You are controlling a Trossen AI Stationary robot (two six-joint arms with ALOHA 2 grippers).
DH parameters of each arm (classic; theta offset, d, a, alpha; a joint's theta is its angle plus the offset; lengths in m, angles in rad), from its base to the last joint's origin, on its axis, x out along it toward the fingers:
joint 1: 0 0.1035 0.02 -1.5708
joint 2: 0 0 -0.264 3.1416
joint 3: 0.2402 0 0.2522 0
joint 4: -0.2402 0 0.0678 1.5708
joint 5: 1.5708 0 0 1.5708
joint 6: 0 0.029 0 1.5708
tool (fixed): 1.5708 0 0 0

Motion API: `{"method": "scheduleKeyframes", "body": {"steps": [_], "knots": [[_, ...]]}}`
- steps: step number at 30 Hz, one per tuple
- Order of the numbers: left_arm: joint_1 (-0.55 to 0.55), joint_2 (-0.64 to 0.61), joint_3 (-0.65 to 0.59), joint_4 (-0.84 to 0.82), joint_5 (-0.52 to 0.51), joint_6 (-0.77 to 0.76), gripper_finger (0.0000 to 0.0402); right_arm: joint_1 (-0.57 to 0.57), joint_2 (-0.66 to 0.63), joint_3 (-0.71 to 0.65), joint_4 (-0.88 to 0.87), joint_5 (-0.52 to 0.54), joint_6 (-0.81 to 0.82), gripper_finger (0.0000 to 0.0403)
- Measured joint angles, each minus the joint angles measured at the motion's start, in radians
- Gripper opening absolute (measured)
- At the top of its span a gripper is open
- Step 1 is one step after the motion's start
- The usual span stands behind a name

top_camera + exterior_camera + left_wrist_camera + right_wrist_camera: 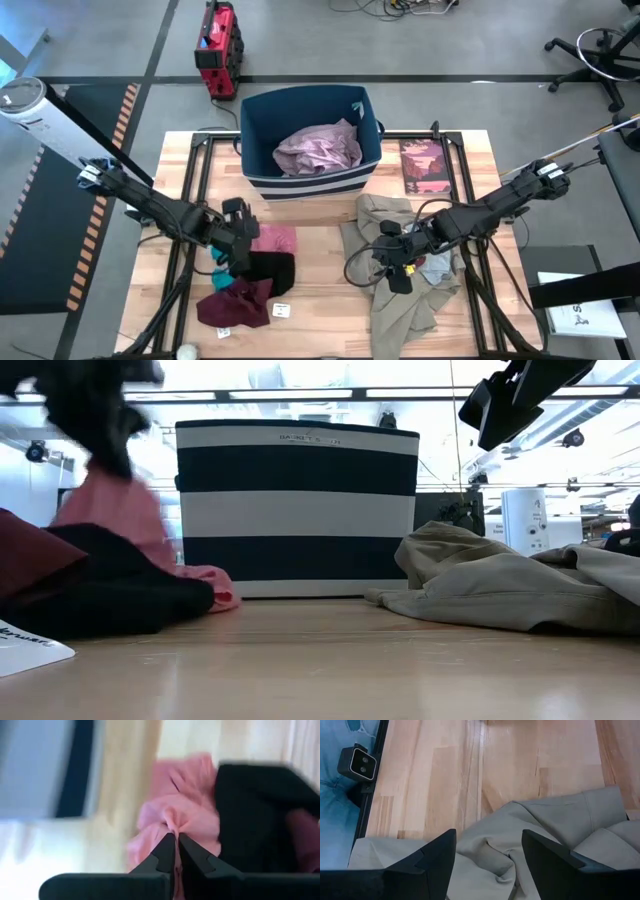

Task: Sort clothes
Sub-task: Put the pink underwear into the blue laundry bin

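Note:
My left gripper (240,255) is shut on the small pink piece (278,238) and stands above the black piece (268,272). The teal piece (221,281) and the maroon piece (235,306) lie nearer the front edge. My right gripper (487,850) is open and hangs above the khaki-beige trousers (400,290), touching nothing. A light blue piece (438,266) lies on the trousers. The mauve-pink shirt (320,148) lies inside the navy striped bin (310,185). My left gripper pinches a gathered fold of the pink piece (175,822) between its two fingertips, coming from above. In the low view the pink cloth (110,510) hangs below the gripper, and its lower end (215,595) lies on the table beside the black piece.
The bin stands at the table's far middle. A reddish book (425,165) lies to its right. A white label (282,310) lies by the maroon piece. Bare wood (320,300) shows between the two heaps. A red device (218,45) stands on the floor beyond the table.

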Motion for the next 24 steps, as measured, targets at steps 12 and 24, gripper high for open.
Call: {"method": "scheduleKeyframes", "body": {"steps": [12,24], "knots": [[0.000,-0.002,0.409,0.006,-0.275,0.161,0.0000,0.000,0.000,0.000,0.008,0.000,-0.003,0.0217],[0.077,-0.002,0.569,0.374,-0.282,0.585,0.0000,0.000,0.000,0.000,0.015,0.000,-0.018,0.0212]]}}
